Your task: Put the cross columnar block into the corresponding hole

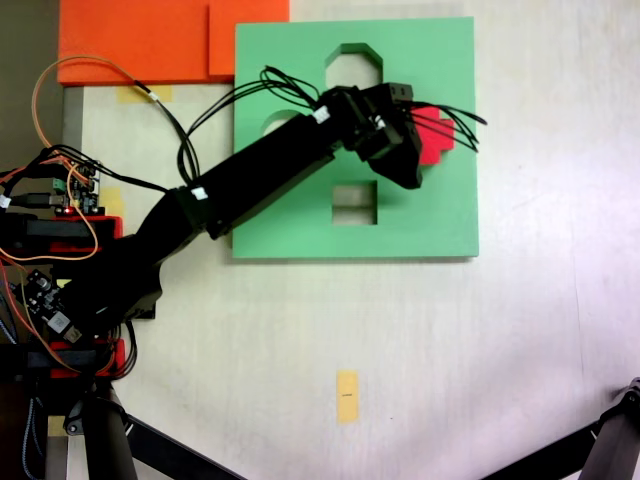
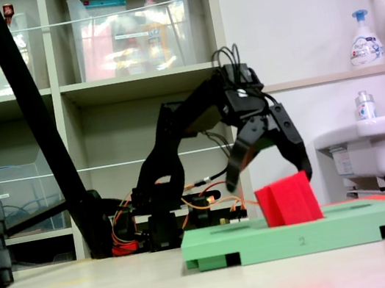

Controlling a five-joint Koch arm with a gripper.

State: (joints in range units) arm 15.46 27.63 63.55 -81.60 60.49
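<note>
The red cross columnar block [image 2: 289, 203] rests tilted on the green foam board [image 2: 341, 226], leaning to the left in that fixed view. From above, the block [image 1: 440, 135] lies at the board's [image 1: 440, 220] right side, partly covered by my gripper. My gripper [image 2: 269, 177] stands open over the block, one finger on each side of its top; its right fingertip [image 2: 306, 169] is at the block's upper corner. From above, the block hides the corresponding hole. The octagonal [image 1: 352, 62] and square [image 1: 354, 203] cutouts show.
Orange foam sheets [image 1: 150, 40] lie beyond the board's top left corner. The arm's base, boards and wires [image 1: 60, 210] sit at the left edge. A yellow tape mark [image 1: 347, 395] is on the table. Stand legs [image 1: 620, 440] reach in at the bottom corners.
</note>
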